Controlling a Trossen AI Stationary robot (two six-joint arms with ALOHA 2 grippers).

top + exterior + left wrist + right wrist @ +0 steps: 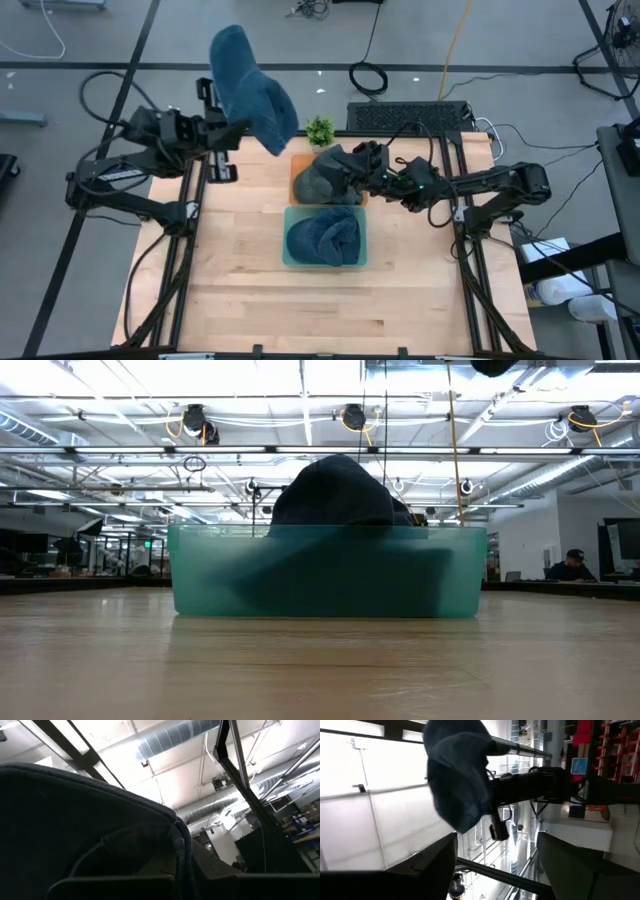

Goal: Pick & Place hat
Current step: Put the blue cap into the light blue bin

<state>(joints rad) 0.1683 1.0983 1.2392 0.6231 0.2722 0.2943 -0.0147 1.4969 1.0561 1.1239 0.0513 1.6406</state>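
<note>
A blue hat (250, 88) is raised high over the table's far left part, held by my left gripper (236, 128), which is shut on it. It fills the lower left of the left wrist view as blue hat (85, 825) and shows in the right wrist view as blue hat (457, 775). A dark grey hat (328, 175) rests on an orange tray (299, 165) at the far middle. My right gripper (372, 166) is open high above that hat, its fingers (440, 855) apart with nothing between them. Another blue hat (325, 235) lies in a teal bin (288, 250). My left gripper holds the blue hat by its edge (256, 124), pointing slantwise up from the table's left side. The hat itself hides the fingers, so the kind of hold does not show. The hat is lifted clear, high above the table.
A small green plant (319, 130) stands at the far edge behind the orange tray. The teal bin (325, 572) sits mid-table, the dark grey hat (335, 490) behind it. Bare wood lies in the near half (320, 310). A black perforated panel lies beyond the far edge.
</note>
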